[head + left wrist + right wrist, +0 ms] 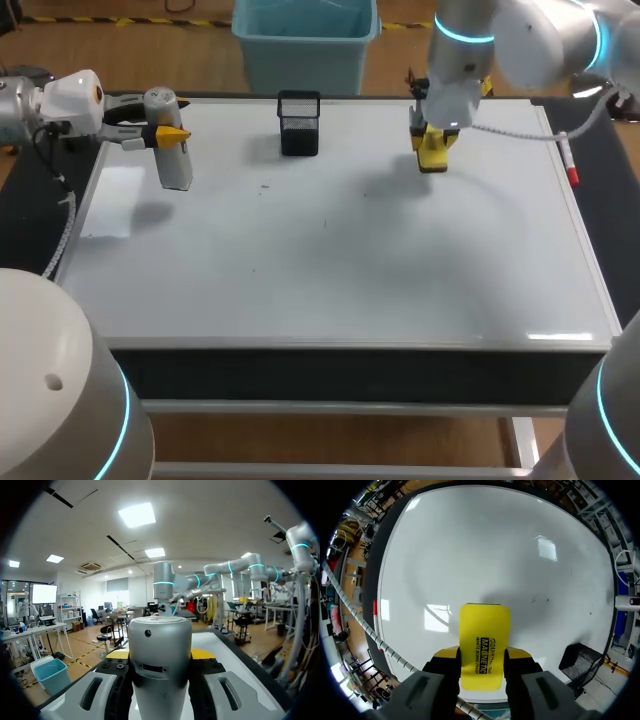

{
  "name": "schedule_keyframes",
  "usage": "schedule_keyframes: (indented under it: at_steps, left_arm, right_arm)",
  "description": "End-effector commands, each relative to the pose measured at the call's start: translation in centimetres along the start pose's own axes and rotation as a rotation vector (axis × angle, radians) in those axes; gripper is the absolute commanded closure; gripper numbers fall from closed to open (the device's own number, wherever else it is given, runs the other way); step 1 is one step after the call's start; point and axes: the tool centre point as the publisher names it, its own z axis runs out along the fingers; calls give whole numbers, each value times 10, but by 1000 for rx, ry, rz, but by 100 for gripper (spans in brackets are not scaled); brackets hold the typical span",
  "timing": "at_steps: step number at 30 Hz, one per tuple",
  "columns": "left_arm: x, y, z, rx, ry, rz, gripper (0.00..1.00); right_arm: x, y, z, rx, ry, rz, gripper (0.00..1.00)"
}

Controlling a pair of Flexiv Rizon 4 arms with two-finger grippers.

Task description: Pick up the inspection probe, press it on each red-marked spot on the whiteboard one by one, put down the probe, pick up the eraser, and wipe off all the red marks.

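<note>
Black mesh holder (299, 125) upright on whiteboard (330, 260); left gripper (171, 134) clamps probe (160, 640); right gripper (481, 656) clamps yellow eraser (485, 625).

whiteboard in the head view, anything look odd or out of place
Nothing spilled or broken. No red marks show on the whiteboard, only tiny dark specks, though the right hand holds the eraser above it. A red pen lies at its right edge.

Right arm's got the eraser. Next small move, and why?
Probably lower the eraser straight down and release it on the whiteboard. The right gripper holds it seemingly just above the surface, and no red marks show, only tiny dark specks. The left gripper holds the probe well aside.
</note>
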Motion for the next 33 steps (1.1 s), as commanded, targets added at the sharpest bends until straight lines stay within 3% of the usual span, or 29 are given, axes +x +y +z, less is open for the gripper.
schedule_keyframes:
  at_steps: [1,13,33]
  left_arm:
    - [0,-2,0,-2,1,-1,100]
    - [0,-2,0,-2,1,-1,100]
    - [0,-2,0,-2,1,-1,100]
  right_arm:
    - [0,-31,5,-82,-1,2,100]
    - [1,-48,16,-90,-12,18,100]
    - [3,-54,33,-102,-6,40,100]
